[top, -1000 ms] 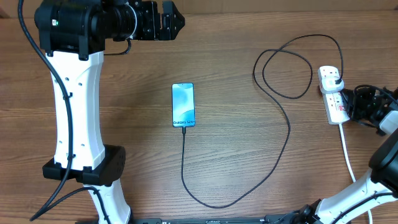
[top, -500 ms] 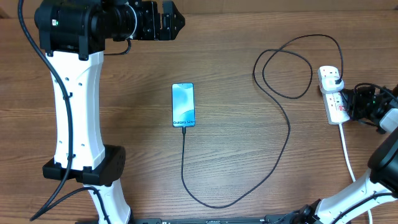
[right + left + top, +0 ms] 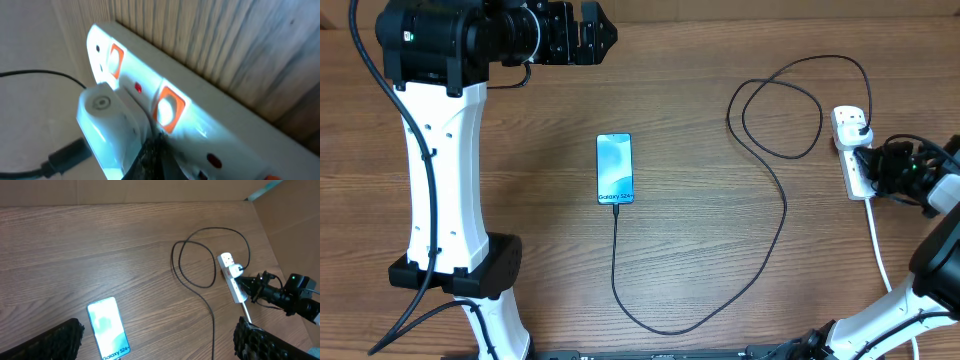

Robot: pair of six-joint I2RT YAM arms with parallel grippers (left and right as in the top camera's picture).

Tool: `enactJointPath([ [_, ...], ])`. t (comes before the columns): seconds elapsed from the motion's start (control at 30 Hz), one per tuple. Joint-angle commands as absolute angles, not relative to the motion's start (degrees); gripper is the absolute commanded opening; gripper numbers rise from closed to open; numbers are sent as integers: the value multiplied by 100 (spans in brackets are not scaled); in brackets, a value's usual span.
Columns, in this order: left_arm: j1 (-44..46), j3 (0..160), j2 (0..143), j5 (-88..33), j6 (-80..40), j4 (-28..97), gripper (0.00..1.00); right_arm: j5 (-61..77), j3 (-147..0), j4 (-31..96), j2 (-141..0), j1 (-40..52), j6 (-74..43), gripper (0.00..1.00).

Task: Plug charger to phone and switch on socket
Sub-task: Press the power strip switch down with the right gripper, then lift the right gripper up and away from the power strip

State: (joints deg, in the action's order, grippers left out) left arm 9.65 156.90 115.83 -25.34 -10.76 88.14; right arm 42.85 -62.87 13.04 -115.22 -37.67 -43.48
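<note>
While the phone (image 3: 614,169) is seen lying flat and screen-up near the middle of the bench (image 3: 700,120), all the action is found over at the right edge. The socket (image 3: 853,150) is laid there, lengthwise from far to near, with its thick white cord (image 3: 880,250) trailed toward the near right corner. The right gripper (image 3: 873,165) is positioned over it from the right with its jaws pinched fully together and nothing held between them, and its dark tips are set low against the socket's face. From the right wrist camera they are seen just below an orange-red switch (image 3: 167,110), right beside a white adapter (image 3: 112,132) that is seated in an outlet. Whether that switch is actually being touched cannot be told. The charger (image 3: 783,215) is plugged into the phone's near end, run toward the near edge, swept up the right half of the bench, looped once near the far right corner and led to the adapter. The left gripper (image 3: 598,28) is held by the far edge, well apart from everything, its jaws spread wide and empty.
</note>
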Motion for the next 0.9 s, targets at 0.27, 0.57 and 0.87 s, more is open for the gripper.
enactJointPath([
  [0.27, 950, 15762, 11618, -2620, -1031, 8809, 99, 3715, -6029, 1055, -11928, -3638, -4327, 4],
  [0.57, 950, 15762, 11618, -2620, -1031, 8809, 100, 4244, -6195, 1085, -11338, -4493, -4296, 4],
  [0.87, 950, 15762, 11618, -2620, -1031, 8809, 99, 4928, -6195, 1100, -9977, -4952, -4193, 4],
])
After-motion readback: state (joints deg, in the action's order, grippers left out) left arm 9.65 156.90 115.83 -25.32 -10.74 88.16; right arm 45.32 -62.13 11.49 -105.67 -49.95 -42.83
